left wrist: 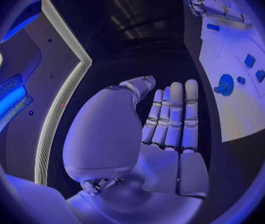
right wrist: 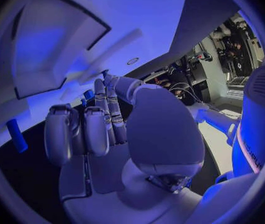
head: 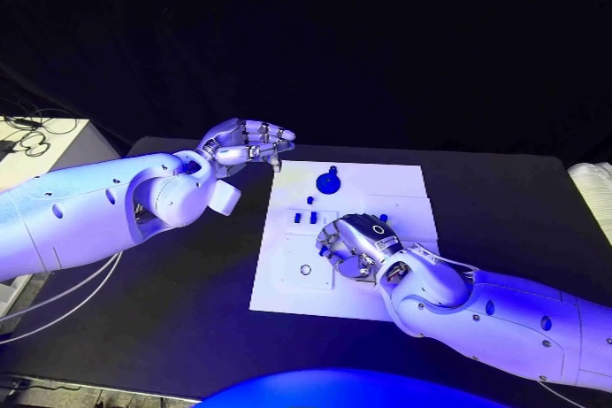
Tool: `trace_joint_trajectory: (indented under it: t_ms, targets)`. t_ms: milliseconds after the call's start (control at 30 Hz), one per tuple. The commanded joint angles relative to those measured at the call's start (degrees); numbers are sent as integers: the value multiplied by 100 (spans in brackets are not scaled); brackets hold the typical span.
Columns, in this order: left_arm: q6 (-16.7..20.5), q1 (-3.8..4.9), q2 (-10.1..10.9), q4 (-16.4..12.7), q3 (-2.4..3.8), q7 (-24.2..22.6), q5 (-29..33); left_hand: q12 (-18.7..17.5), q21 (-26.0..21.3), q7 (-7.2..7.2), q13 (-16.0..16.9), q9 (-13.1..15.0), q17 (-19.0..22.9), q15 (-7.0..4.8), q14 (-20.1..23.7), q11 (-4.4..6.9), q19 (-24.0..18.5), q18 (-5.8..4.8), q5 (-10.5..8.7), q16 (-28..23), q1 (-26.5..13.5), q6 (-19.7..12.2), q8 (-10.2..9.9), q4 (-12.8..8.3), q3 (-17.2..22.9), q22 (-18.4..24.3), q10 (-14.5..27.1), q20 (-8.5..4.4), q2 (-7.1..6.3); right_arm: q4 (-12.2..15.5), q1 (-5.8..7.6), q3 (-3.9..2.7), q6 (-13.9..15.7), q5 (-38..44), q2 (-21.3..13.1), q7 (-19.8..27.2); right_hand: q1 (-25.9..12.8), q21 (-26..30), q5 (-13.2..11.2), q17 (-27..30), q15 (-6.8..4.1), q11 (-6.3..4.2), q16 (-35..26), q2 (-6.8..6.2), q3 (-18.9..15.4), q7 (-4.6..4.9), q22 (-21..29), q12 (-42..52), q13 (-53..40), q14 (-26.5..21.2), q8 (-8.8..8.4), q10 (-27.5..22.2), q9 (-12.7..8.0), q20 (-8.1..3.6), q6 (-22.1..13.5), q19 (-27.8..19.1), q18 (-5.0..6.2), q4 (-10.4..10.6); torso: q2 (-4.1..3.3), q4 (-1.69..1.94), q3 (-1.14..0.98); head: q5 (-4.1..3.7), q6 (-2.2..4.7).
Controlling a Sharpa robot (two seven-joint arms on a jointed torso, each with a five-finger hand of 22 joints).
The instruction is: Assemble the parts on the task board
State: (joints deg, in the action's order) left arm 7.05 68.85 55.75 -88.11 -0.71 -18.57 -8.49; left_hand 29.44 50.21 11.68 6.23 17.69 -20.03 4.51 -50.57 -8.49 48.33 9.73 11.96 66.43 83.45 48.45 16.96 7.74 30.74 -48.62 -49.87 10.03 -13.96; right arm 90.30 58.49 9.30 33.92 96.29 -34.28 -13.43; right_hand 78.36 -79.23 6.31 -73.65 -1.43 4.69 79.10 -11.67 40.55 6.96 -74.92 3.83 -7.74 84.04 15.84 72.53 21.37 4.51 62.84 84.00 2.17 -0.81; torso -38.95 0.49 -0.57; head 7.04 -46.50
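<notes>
The white task board [head: 383,182] lies in the middle of the black table. On its far part stands a round blue part [head: 329,183] with a knob, with a small blue part [head: 310,200] and two short blue parts [head: 305,218] nearer. My left hand [head: 248,144] hovers over the table beside the board's far left corner, holding nothing, its fingers [left wrist: 172,117] side by side. My right hand [head: 361,246] hovers over the board's middle with its fingers [right wrist: 85,129] curled down. A bit of blue [right wrist: 86,95] shows by the fingertips; whether it is held is unclear.
A pale side table [head: 57,138] with cables stands at the far left. A white stack [head: 597,188] sits at the table's right edge. Cables [head: 64,293] hang under my left arm. The left wrist view shows the round part [left wrist: 224,83] and my right hand [left wrist: 216,5].
</notes>
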Motion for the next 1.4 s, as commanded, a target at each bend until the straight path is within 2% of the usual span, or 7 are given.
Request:
trace_joint_trajectory:
  t_ms: [33, 267, 500, 633, 867, 1100, 1400]
  targets:
    - [-92, 4, -1, -8, 4, -14, 37, -12, -34, 16, -8, -8, -9, 9, -24, -4, 21, 80, 1, -20, -11, -3, 28, 7, -30, 5, 54, 1, 44, 1, -13, 11, -203, 129, 2, -77, 0, 39, 19, 9, -21, -171, -18, 53, 0, 4, -1006, 31, -10, 269, 23, 190, 7, -44, 12, 277, 14, -22, -1, 0, -2, 2, -4]
    - [-99, 4, 3, -5, 4, -4, 39, -11, -38, 16, -9, -9, -9, 9, -23, -5, 22, 80, 1, -22, -9, -4, 30, 5, -32, 8, 57, 2, 45, 16, -13, 14, -377, 217, 12, -72, -118, 107, 7, 48, 1, -148, -39, 13, -45, 24, -980, -17, 17, 261, 2, 154, 23, -31, -20, 257, 26, -42, 2, -4, -1, 4, -13]
    - [-105, 4, 2, 0, 4, 8, 40, -11, -38, 16, -9, -9, -9, 9, -23, -5, 22, 80, 1, -22, -9, -4, 30, 5, -32, 8, 57, 2, 45, 35, -13, 16, -396, 213, 19, 57, -561, 726, 2, 358, 133, 0, -234, -311, -334, 97, -718, -31, 202, 157, -236, -460, -45, 76, -337, 51, 138, 88, 6, -8, 0, -5, -11]
    - [-114, 4, 3, 6, 4, 19, 40, -12, -46, 16, -9, -9, -10, 9, -20, -5, 25, 81, 1, -26, -6, -6, 34, 1, -35, 14, 63, 2, 49, 51, -13, 17, -307, 208, 14, 72, -547, 945, 3, 501, 165, 38, -316, -345, -415, 112, -626, -3, 257, 85, -302, -678, -66, 116, -393, -26, 178, 78, 4, -11, -2, -8, -9]
    - [-133, 4, 5, 21, 4, 41, 41, -12, -49, 16, -9, -9, -11, 10, -19, -6, 25, 81, 1, -27, -5, -6, 35, 0, -36, 16, 66, 3, 50, 75, -12, 18, -28, 203, -12, 33, -493, 1158, 7, 644, 198, 68, -396, -350, -487, 141, -537, 25, 291, 9, -362, -842, -86, 143, -440, -100, 218, 49, 5, -3, -4, -27, 10]
    - [-152, 4, 6, 37, 4, 61, 41, -12, -49, 16, -9, -9, -11, 10, -19, -6, 25, 81, 1, -27, -5, -6, 35, 0, -36, 16, 66, 3, 50, 152, -12, 18, 290, 151, -77, 44, -231, 2342, 36, 1380, 301, 173, -752, -244, -1090, 189, -33, 270, 359, -495, -607, -1558, -190, 258, -638, -551, 415, 43, 6, -6, -5, -53, 43]
    - [-163, 4, 4, 73, 3, 69, 46, -14, -55, 16, -10, -9, -11, 11, -16, -7, 27, 80, 0, -31, -6, -7, 39, 0, -39, 21, 74, 4, 53, 512, 49, -13, 420, -98, -362, 52, -165, 2206, 41, 1329, 291, 156, -636, -192, -1198, 195, -91, 487, 331, -476, -645, -1545, -214, 257, -611, -480, 392, 85, 15, -17, 1, -131, 97]
